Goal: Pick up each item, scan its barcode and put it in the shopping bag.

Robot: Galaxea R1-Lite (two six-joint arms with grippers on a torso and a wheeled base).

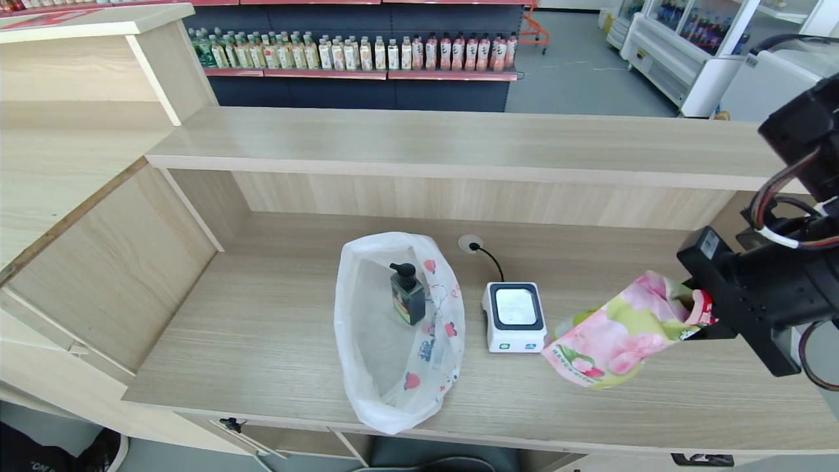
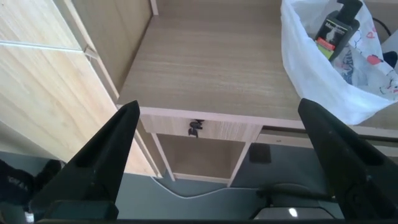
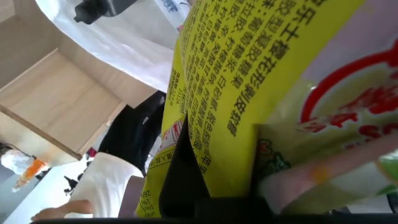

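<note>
- A wooden counter (image 1: 262,341) is carrying everything.
- A white bag (image 1: 367,373) is lying open at the counter's middle, reaching the front edge.
- A pink and green pouch (image 1: 616,334) is hanging tilted over the counter's right side, its low end just beside the scanner.
- The right gripper (image 1: 700,316) is clamping the pouch's top.
- The left gripper (image 2: 217,162) is hovering off the front edge, left of the bag, fingers spread apart around nothing.
- A white scanner (image 1: 516,316) is sitting just right of the bag.
- A dark pump bottle (image 1: 408,296) is standing inside the bag.
</note>
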